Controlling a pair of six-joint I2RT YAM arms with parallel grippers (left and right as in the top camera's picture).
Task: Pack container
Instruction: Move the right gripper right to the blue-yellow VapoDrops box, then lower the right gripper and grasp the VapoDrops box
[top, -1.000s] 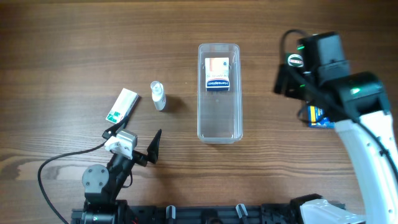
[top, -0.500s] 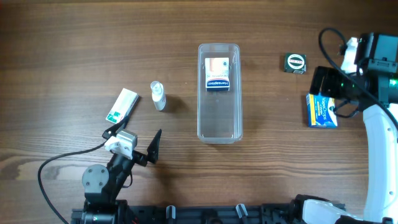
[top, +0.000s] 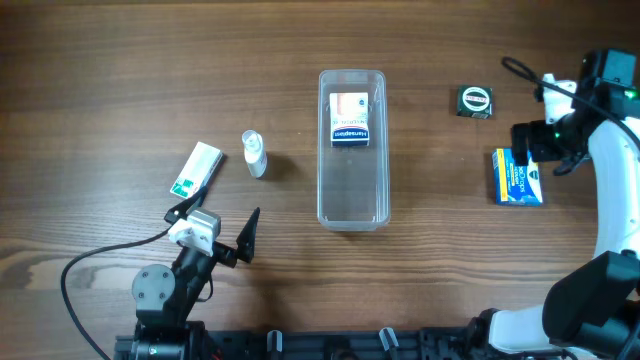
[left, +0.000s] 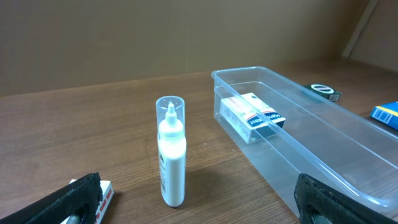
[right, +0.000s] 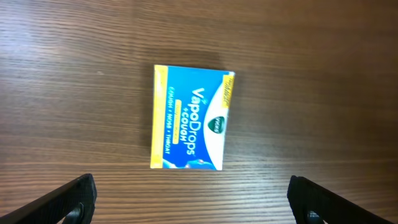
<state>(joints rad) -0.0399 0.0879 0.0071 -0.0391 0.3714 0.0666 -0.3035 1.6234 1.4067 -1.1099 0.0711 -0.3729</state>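
The clear container (top: 352, 205) lies lengthwise at the table's middle with a small white and orange box (top: 351, 120) in its far end; it also shows in the left wrist view (left: 323, 155). A blue and yellow VapoDrops box (top: 519, 178) lies flat at the right, and shows in the right wrist view (right: 191, 117). My right gripper (top: 545, 150) is open and empty, hovering above that box. My left gripper (top: 215, 232) is open and empty near the front left, facing a small white bottle (left: 171, 151) that stands upright.
A green and white box (top: 195, 168) lies left of the bottle (top: 254, 153). A small dark square packet (top: 474, 100) lies at the far right, beyond the blue box. The table's front edge holds the arm bases.
My right arm swung from near the container out to the right and now hovers over the blue box. The left arm has not moved.
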